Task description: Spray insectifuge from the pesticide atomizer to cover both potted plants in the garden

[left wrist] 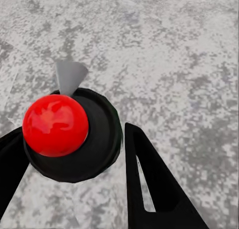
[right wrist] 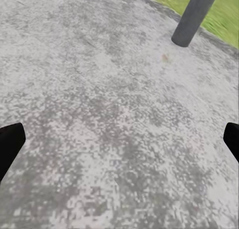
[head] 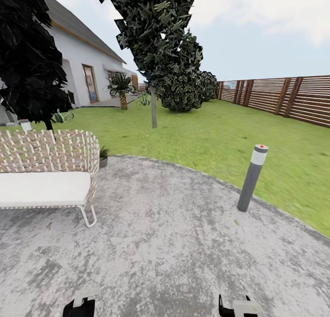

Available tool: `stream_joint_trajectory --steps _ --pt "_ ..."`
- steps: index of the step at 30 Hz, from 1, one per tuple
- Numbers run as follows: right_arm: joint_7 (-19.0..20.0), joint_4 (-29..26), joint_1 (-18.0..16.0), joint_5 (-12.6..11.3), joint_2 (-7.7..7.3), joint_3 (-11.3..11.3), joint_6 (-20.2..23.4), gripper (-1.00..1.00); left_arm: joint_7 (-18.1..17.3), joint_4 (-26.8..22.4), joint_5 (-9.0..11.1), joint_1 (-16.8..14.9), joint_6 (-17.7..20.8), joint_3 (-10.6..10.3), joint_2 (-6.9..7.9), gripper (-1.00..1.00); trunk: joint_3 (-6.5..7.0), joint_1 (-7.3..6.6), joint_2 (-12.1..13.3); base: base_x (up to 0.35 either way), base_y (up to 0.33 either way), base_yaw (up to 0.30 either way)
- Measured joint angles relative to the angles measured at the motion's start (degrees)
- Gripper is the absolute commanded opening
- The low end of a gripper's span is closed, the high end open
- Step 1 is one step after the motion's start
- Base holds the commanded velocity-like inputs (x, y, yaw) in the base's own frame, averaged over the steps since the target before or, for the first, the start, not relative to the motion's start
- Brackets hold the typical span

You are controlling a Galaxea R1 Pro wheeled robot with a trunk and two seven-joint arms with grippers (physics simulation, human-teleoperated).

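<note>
Head view: one potted plant (head: 103, 155) sits just beside the wicker sofa (head: 48, 170), at its far end. The atomizer is visible between the left gripper's fingers; I judge it light, best held around its slim body. The right gripper (right wrist: 119, 139) stands apart, empty.

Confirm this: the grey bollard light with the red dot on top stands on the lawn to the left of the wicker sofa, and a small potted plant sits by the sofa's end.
Not quite. In the head view the bollard light stands at the paved circle's edge, right of the wicker sofa, not left. The small potted plant does sit by the sofa's end.
</note>
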Motion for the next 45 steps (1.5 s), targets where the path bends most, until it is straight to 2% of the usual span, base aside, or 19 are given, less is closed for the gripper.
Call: stream_joint_trajectory --steps 45 --pt "0.0 -0.1 0.0 0.3 -0.19 0.2 0.0 1.0 0.0 0.0 0.0 0.0 0.0 0.0 -0.08 -1.0 0.0 0.0 0.0 0.339 0.0 0.0"
